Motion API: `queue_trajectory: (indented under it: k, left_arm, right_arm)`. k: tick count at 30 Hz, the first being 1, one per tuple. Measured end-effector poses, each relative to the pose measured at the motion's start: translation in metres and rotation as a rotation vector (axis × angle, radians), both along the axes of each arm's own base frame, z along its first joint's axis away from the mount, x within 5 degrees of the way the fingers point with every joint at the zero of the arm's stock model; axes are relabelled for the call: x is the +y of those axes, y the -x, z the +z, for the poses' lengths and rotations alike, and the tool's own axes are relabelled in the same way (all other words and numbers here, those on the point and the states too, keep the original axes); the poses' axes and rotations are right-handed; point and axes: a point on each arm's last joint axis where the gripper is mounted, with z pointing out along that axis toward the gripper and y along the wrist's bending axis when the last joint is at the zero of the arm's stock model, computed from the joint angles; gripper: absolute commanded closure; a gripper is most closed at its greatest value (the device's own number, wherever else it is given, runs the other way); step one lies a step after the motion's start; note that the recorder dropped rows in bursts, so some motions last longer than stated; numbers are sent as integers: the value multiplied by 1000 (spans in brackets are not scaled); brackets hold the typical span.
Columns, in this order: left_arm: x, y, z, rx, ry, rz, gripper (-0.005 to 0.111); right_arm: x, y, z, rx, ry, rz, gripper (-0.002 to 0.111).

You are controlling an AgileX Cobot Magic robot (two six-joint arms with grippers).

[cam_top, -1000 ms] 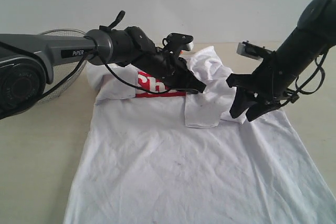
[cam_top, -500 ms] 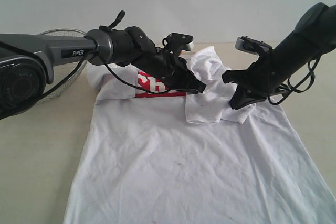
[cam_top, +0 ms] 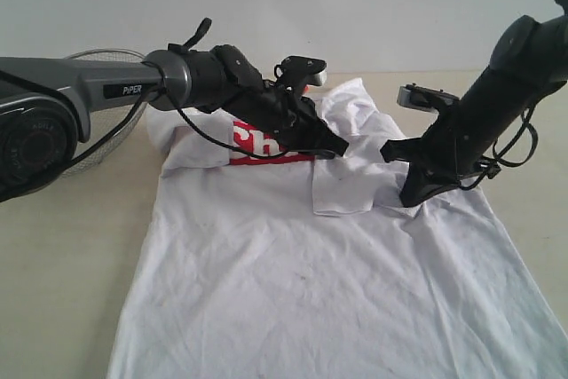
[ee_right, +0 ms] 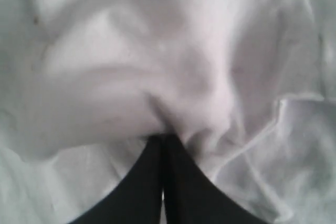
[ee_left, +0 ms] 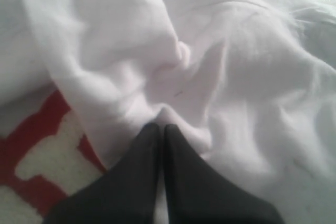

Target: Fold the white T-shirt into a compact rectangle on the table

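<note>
The white T-shirt (cam_top: 293,281) is soft and limp, likely to bunch wherever pinched. The left tool (ee_left: 160,126) is closed on a pucker at its tips, the right tool (ee_right: 163,138) likewise; beyond both, cloth lies spread on the surface (cam_top: 62,246). Seamed edges should hold best.

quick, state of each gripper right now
left gripper: closed, pinching a fold of the shirt
right gripper: closed, pinching a fold of the shirt
</note>
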Motion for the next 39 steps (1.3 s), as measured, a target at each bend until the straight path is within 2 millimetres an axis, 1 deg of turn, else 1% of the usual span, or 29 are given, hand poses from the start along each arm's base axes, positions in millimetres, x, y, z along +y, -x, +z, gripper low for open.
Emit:
queue_trajectory:
  k: [5,8,9,13,15,16,18,20,21,22,24,25,26,27,29,30,31,32,33,35,37,38,39]
  left_arm:
    - [1,-2,-3,22,15,26,102]
    - [0,-2,-3,27,21,28,102]
    - [0,-2,-4,30,22,30,102]
    - [0,-2,-4,31,24,32,102]
    - [0,-2,-4,33,24,30,102]
    - [0,-2,-3,34,26,31,102]
    - [1,-2,-3,34,26,33,102]
    - [3,-3,-3,36,27,33,102]
    - [4,-4,-3,38,27,36,102]
    - [6,-4,-3,42,27,36,102]
    - [7,-5,-2,37,18,31,102]
    - [8,-5,-1,35,14,29,102]
    - [10,-5,1,33,12,25,102]
    - [13,-7,5,30,7,21,102]
    - [28,-11,14,21,-30,2,102]
    - [37,-13,23,11,-46,-1,102]
    - [44,-15,29,4,-62,-6,102]
    - [46,-15,34,4,-63,-7,102]
    - [50,-16,39,1,-70,-11,102]
    - [51,-15,44,-1,-71,-16,102]
    - [49,-16,48,-26,-68,-8,102]
    - [47,-16,49,-31,-57,0,102]
    - [47,-16,49,-31,-53,0,102]
  right_arm:
    - [-5,8,2,88,92,13,108]
    - [-10,12,12,91,153,33,108]
    - [-14,15,23,66,194,57,108]
    - [-17,15,53,-51,224,58,108]
    - [-16,15,61,-85,213,51,108]
    - [-13,14,61,-95,178,57,108]
    - [-9,10,54,-107,121,66,108]
    - [-5,2,39,-131,81,43,108]
    - [-5,1,35,-130,80,43,108]
    - [-3,0,25,-114,80,49,108]
    - [-3,0,13,-86,78,54,108]
    - [-3,0,12,-83,78,56,108]
    - [-3,0,13,-91,80,64,108]
    - [-3,-1,19,-113,82,65,108]
    - [-3,-4,42,-225,93,49,108]
    - [-5,-8,58,-310,112,35,108]
    - [-6,-10,67,-371,128,22,108]
    - [-7,-13,74,-414,139,11,108]
    - [-8,-16,77,-445,147,4,108]
    - [-9,-22,80,-475,154,-2,108]
    - [-9,-34,77,-487,153,-4,108]
    - [-9,-43,71,-476,143,-4,108]
    - [-8,-47,66,-461,131,-5,108]
